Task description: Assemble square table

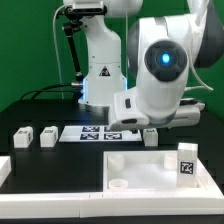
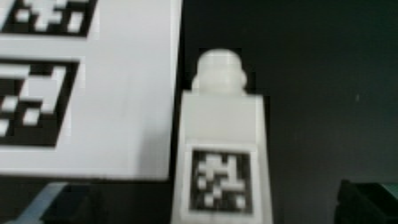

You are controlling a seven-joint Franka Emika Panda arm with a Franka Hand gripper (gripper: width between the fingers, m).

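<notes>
The gripper (image 2: 214, 206) hangs with its jaws spread wide, a dark fingertip (image 2: 50, 204) out on either side of a white peg leg (image 2: 219, 140) and neither one touching it. That leg lies flat on the black table (image 2: 320, 60), tag up, just beside the marker board (image 2: 107, 110). In the exterior view the square tabletop (image 1: 150, 172) sits near the camera, rim up, with two more legs (image 1: 22, 137) toward the exterior view's left.

White leg (image 2: 222, 120), black-white tag (image 2: 217, 178)
</notes>
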